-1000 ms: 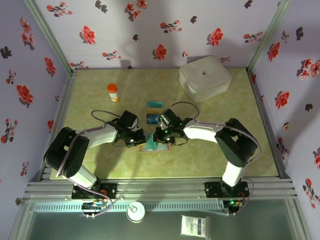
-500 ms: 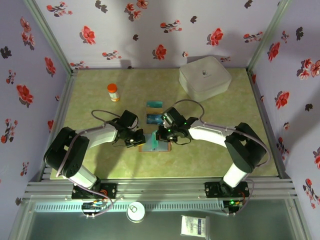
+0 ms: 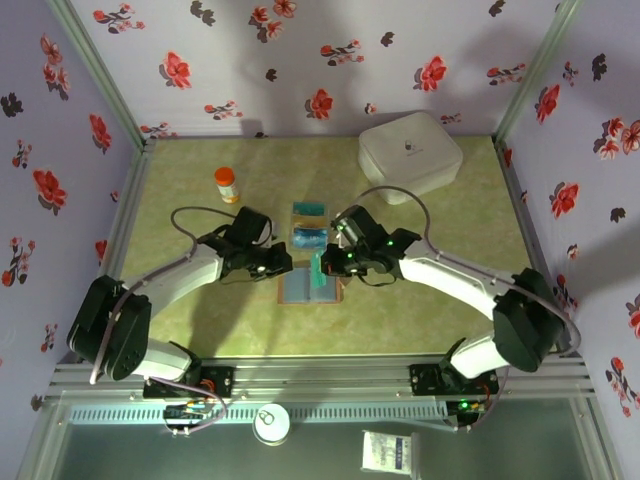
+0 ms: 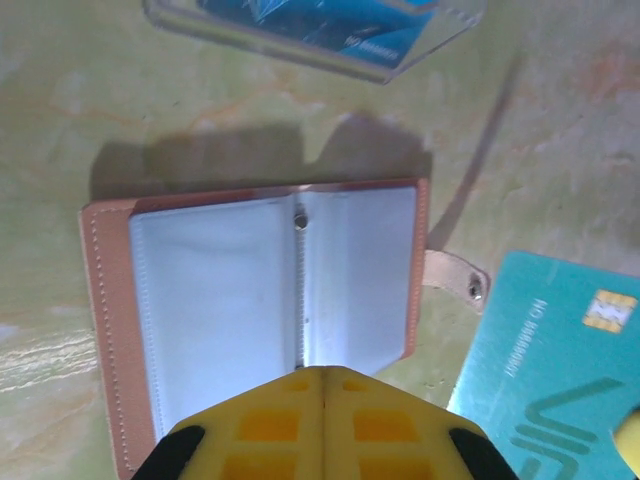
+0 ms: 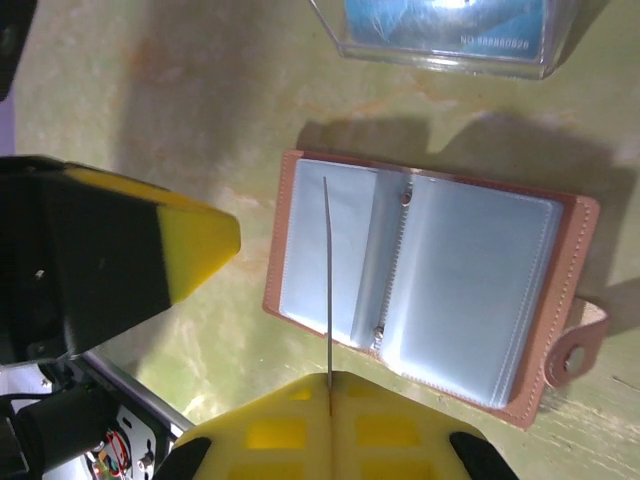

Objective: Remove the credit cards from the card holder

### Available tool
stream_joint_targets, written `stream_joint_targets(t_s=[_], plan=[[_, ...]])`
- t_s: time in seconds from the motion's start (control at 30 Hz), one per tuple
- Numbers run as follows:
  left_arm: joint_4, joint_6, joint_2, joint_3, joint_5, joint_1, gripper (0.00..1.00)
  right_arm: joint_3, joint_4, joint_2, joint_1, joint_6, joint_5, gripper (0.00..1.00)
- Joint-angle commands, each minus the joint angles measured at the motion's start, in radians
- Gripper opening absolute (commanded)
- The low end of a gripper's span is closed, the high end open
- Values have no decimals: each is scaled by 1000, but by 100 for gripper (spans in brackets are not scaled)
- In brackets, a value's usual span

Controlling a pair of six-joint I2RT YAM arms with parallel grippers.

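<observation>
The brown card holder (image 3: 298, 291) lies open on the green table, its blue-grey sleeves (image 4: 230, 290) facing up and its snap strap (image 4: 455, 278) out to one side. My right gripper (image 5: 329, 378) is shut on a teal credit card (image 3: 317, 271), held above the holder; this card shows edge-on (image 5: 326, 270) in the right wrist view and face-on (image 4: 555, 370) in the left wrist view. My left gripper (image 4: 323, 372) is shut with nothing between its fingers, hovering just off the holder's left edge (image 3: 277, 263).
A clear plastic tray (image 3: 309, 238) with a blue card stands just beyond the holder, another teal card (image 3: 309, 208) behind it. An orange pill bottle (image 3: 227, 184) stands at back left, a big white rounded box (image 3: 410, 155) at back right. Flowered walls enclose the table.
My right gripper has risen and moved right, drawing the teal card out of the holder. My left gripper has pulled back off the holder, which now lies uncovered.
</observation>
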State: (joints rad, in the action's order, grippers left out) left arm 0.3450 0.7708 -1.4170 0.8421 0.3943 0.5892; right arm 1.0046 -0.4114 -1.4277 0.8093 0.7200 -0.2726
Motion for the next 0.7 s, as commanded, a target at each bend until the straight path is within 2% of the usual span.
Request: stream_joint_targets(t_s=[0.0, 0.3, 0.67], plan=[[66, -38, 17, 38, 11, 4, 2, 14, -83, 64, -6, -38, 65, 4], [56, -39, 27, 38, -18, 4, 3, 4, -129, 146, -15, -68, 77, 3], [-2, -29, 3, 47, -29, -4, 3, 96, -247, 103, -43, -197, 91, 1]])
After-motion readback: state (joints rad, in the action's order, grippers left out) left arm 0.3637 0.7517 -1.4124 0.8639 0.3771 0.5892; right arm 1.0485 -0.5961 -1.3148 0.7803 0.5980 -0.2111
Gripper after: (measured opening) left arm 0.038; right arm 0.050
